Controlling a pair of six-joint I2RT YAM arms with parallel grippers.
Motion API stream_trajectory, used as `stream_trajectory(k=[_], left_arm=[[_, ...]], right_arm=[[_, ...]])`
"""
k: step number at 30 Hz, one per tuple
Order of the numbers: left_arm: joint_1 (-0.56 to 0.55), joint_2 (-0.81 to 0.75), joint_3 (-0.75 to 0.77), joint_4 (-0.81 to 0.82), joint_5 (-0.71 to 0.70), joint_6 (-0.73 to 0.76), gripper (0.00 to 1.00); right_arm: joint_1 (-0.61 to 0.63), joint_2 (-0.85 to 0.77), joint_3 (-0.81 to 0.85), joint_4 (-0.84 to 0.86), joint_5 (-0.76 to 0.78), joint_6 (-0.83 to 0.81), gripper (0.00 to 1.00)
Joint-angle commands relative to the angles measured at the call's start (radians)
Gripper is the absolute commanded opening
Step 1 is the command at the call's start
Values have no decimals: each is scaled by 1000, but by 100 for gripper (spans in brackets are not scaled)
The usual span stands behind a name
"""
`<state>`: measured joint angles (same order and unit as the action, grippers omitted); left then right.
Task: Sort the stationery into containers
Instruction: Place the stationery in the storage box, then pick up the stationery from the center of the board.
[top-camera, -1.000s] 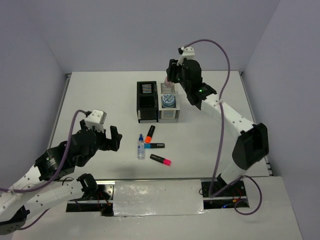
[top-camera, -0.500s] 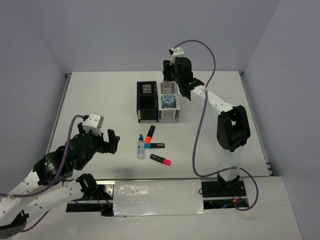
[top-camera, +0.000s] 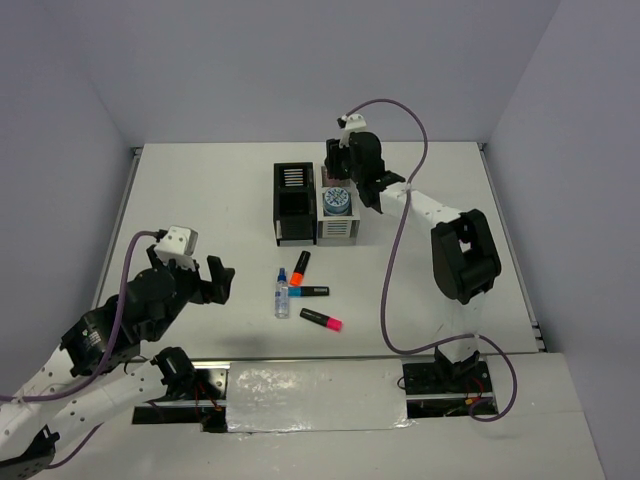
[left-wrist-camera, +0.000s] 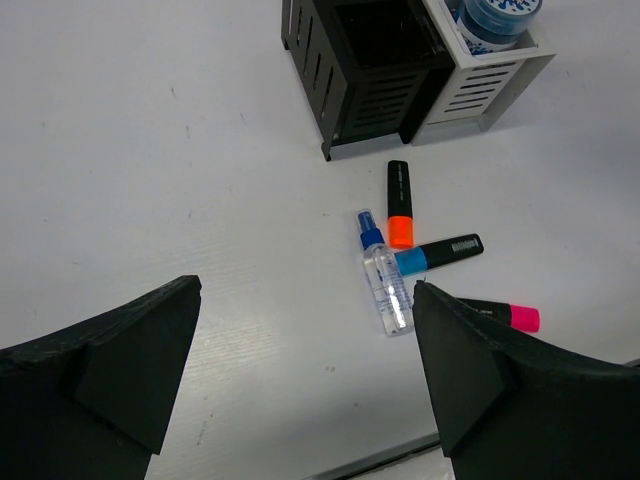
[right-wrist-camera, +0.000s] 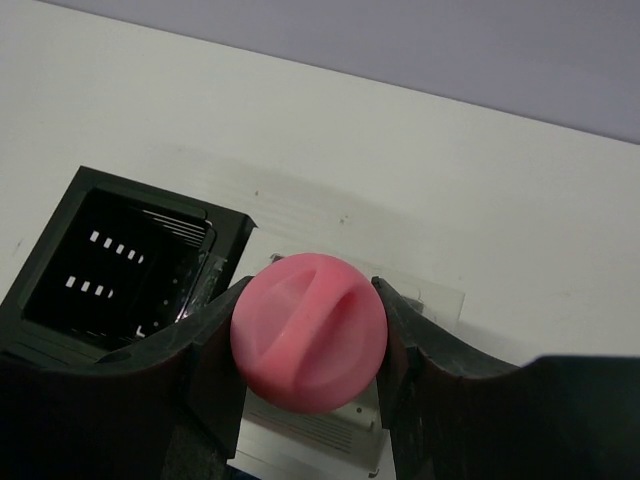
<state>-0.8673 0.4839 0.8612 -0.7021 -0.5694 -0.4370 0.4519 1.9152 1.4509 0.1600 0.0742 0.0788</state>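
Observation:
My right gripper (right-wrist-camera: 308, 335) is shut on the round top of a pink tube (right-wrist-camera: 308, 332), held over the back of the white container (top-camera: 338, 232) beside the black container (top-camera: 293, 232). A blue roll (top-camera: 336, 201) sits in the white one. On the table in front lie an orange-ended highlighter (top-camera: 300, 265), a blue-ended one (top-camera: 309, 291), a pink-ended one (top-camera: 321, 320) and a clear blue-capped bottle (top-camera: 282, 293). My left gripper (left-wrist-camera: 305, 290) hangs wide open and empty, left of that group and above the table.
The two containers stand side by side at the middle back of the white table (top-camera: 200, 200). The table's near edge (top-camera: 300, 358) runs just below the pink-ended highlighter. Grey walls close in the back and both sides.
The right arm has folded up and carried the pink tube slightly left and down, closer over the white container. The left arm has drawn back a little toward the near left.

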Motion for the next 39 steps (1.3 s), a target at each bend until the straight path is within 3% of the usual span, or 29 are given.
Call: stream_trajectory(k=[1, 2, 4, 5, 13, 18, 23, 27, 31, 39], left_arm=[[4, -15, -1, 46, 6, 30, 99], [4, -16, -1, 46, 6, 30, 99], [4, -16, -1, 47, 9, 32, 99], [4, -15, -1, 47, 11, 34, 99], [4, -19, -5, 50, 3, 34, 99], [4, -16, -2, 44, -23, 24, 99], [4, 120, 30, 29, 37, 15, 99], [4, 398, 143, -143, 55, -300, 99], [5, 556, 27, 97, 204, -385, 99], [7, 743, -59, 279, 204, -408, 98]], right_arm=[[1, -76, 19, 75, -7, -2, 48], [2, -79, 23, 67, -8, 2, 75], [2, -90, 37, 47, -5, 12, 87], [2, -103, 43, 39, -5, 13, 99], [2, -223, 77, -62, 44, 85, 100], [83, -408, 75, -347, 105, 273, 100], [227, -576, -146, -478, 154, 424, 100], [347, -702, -286, -520, 161, 475, 100], [378, -865, -411, -566, 122, 493, 100], [378, -1058, -555, -610, 128, 472, 100]])
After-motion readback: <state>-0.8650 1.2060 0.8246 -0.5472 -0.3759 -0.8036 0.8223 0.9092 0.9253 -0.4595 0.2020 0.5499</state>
